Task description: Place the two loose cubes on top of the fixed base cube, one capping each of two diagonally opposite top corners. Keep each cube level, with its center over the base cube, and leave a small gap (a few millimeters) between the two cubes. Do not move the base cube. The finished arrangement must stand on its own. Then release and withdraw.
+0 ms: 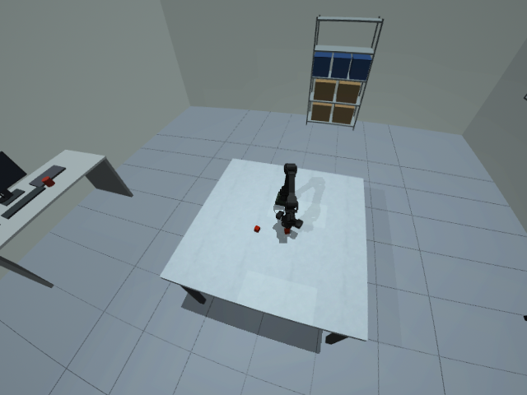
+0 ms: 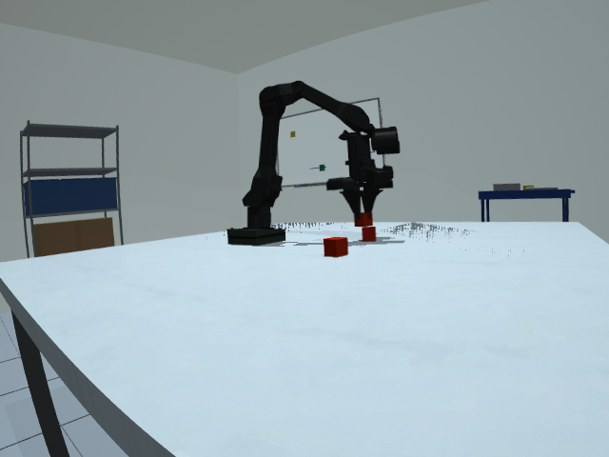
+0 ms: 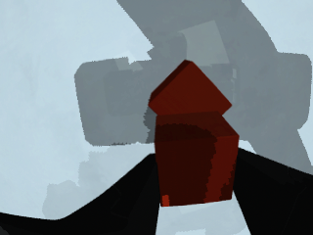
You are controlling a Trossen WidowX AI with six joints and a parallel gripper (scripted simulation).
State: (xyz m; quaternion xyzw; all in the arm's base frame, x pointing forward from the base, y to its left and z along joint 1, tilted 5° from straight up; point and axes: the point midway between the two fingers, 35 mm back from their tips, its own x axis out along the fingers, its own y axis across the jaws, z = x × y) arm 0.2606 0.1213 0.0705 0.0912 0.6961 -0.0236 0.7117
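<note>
My gripper point(image 2: 363, 214) point(image 1: 288, 226) point(image 3: 194, 160) points down and is shut on a red cube point(image 2: 363, 219) point(image 3: 196, 160) point(image 1: 286, 230). It holds this cube just above the red base cube point(image 2: 368, 233) point(image 3: 190, 92), with a small gap between them. In the wrist view the base cube's top shows as a diamond, partly covered by the held cube, which sits over its near corner. The second loose red cube point(image 1: 257, 228) point(image 2: 335, 246) lies on the white table point(image 1: 277, 293) point(image 2: 295, 344), apart to the left of the base cube.
The arm's base point(image 2: 255, 236) stands on the table behind the cubes. A shelf rack point(image 1: 342, 72), a desk with a monitor and keyboard point(image 1: 76, 165) and a blue table point(image 2: 525, 194) stand far off the table.
</note>
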